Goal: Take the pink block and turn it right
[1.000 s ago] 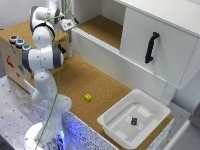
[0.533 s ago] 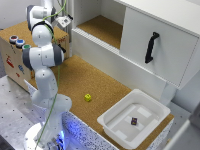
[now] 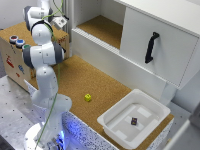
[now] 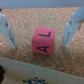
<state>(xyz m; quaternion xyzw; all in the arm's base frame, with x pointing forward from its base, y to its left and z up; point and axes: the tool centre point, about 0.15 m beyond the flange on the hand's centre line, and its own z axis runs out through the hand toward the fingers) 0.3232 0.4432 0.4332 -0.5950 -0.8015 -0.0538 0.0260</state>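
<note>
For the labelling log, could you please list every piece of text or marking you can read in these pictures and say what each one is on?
"A" and "L": dark letters on two adjoining faces of the pink block in the wrist view, between the open gripper fingers.
Markings on the wooden box front: too blurred to read.
Yellow cube: dark specks, unreadable.

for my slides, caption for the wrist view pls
Open gripper straddling the pink lettered block on the cork surface.

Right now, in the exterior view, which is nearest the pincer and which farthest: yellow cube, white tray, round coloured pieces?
1. Round coloured pieces, on the wooden box, towards the exterior view's left of the pincer.
2. Yellow cube, mid-table.
3. White tray, exterior view's lower right.
</note>
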